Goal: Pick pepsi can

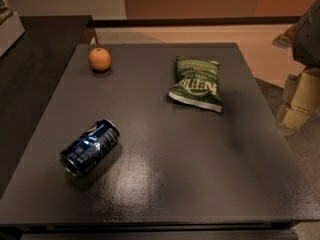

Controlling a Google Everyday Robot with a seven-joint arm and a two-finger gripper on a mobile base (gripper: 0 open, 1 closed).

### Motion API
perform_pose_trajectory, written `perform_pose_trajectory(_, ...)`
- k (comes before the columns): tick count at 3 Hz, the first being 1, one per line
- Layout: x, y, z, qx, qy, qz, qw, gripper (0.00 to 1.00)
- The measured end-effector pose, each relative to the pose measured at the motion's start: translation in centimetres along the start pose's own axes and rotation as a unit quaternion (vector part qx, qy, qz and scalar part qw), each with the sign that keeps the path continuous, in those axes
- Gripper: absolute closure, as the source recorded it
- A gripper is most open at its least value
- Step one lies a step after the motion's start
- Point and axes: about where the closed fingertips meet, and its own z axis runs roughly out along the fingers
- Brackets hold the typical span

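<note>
The pepsi can (90,147) is dark blue and shiny with silver ends. It lies on its side at the front left of the dark grey table (200,174), its top end pointing toward the back right. My gripper (299,100) shows as beige parts under a grey arm piece at the right edge of the view, beyond the table's right side. It is far from the can and holds nothing that I can see.
A green chip bag (196,83) lies flat at the back right of the table. An orange (100,59) sits at the back left. A second dark table (30,64) adjoins on the left. Tan floor lies behind.
</note>
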Motion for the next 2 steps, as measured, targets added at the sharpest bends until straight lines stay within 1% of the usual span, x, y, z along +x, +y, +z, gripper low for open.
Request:
perform_pose_trajectory(1, -0.1, 0.0, 0.0, 0.001, 0.000, 0.000, 1.0000, 0.00)
perform_pose_trajectory(2, -2.6, 0.2, 0.3, 0.000, -0.001, -0.033, 0.9995, 0.00)
